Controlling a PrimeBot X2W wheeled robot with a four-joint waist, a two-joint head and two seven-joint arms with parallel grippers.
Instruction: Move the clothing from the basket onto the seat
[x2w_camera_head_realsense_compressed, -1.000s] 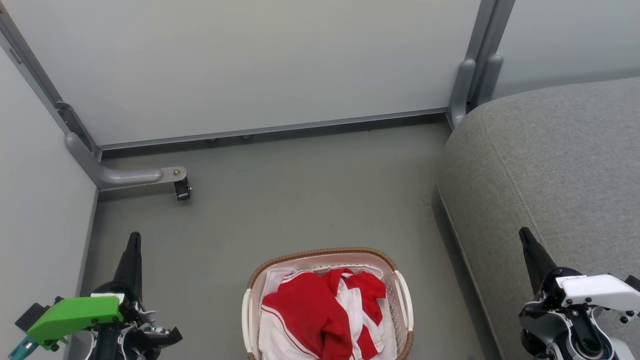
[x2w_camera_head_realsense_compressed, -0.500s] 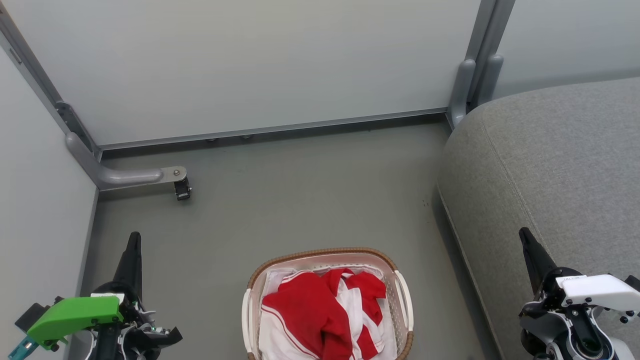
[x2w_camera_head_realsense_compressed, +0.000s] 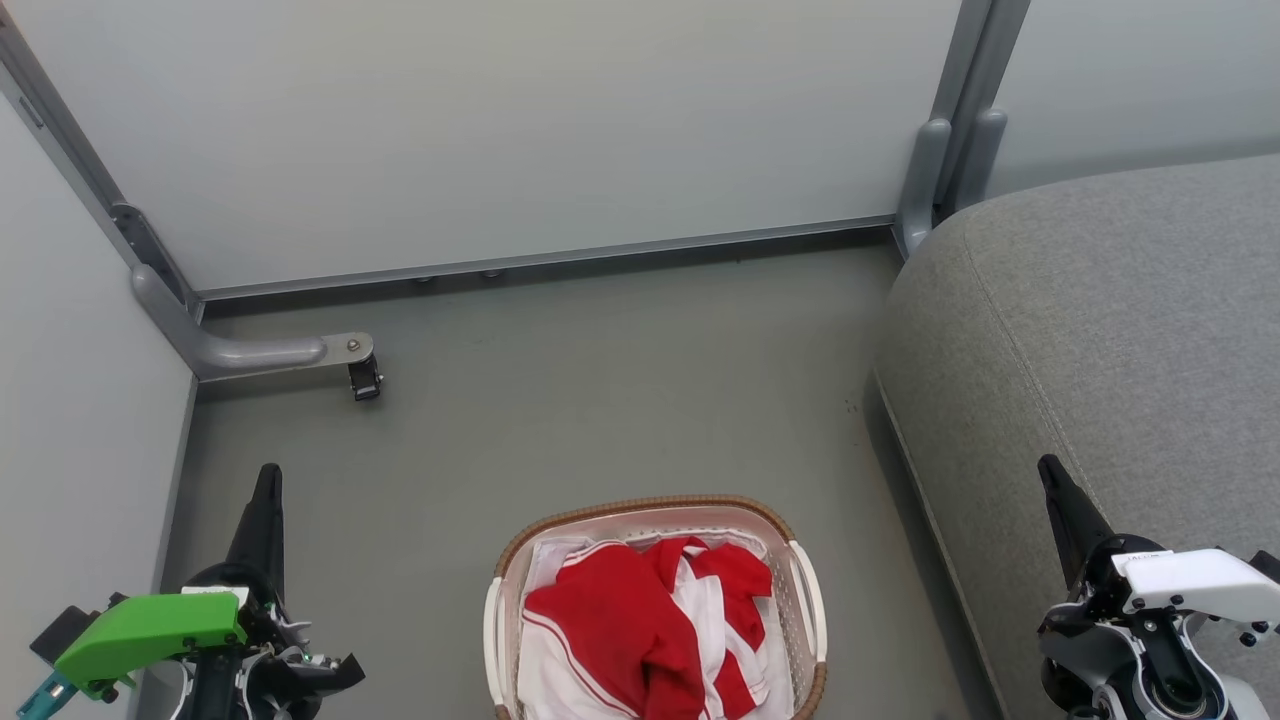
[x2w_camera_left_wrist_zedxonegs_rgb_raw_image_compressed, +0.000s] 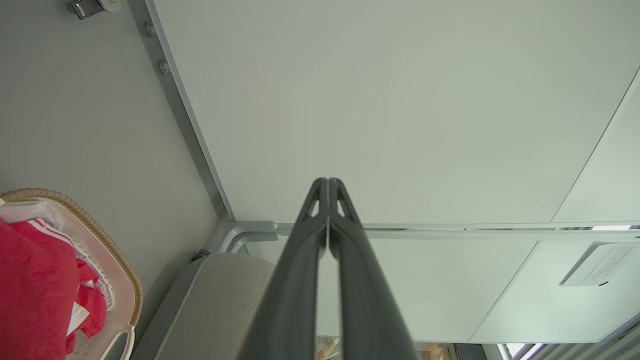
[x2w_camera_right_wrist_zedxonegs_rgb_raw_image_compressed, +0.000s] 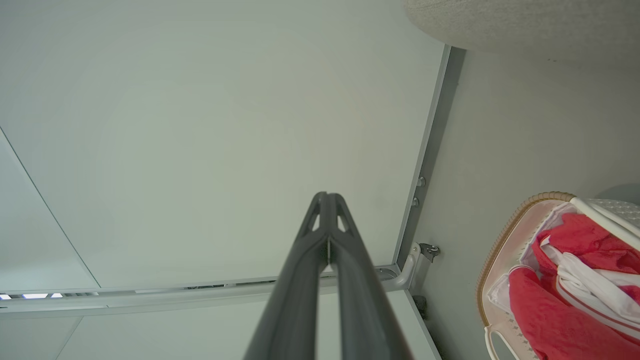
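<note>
Starting at the far left, a pale partition wall is seen, and a grey metal foot is run out from it across the floor, with a small black caster fitted at its end. Below that, at the lower left, the left gripper is picked up, its two dark fingers pointed up the head view. They are pressed together, and in the left wrist view the tips are shown meeting with nothing caught between them. A bright green cover is carried on that wrist.

Across to the bottom centre now, where the basket is set on the floor, ringed by a brown woven rim, with a white handle on either side. The clothing is heaped inside it: red fabric is crumpled over white panels, and a thin red stripe is traced along a white edge. Both grippers are held well apart from it.

Further right, the seat is spread along the edge of the head view, grey and round-cornered, with a stitched seam run down it. Last of all, the right gripper is seen against the seat's near part, topped by a white cover. Its fingers are closed on each other too, tips touching in the right wrist view, with nothing gripped.
</note>
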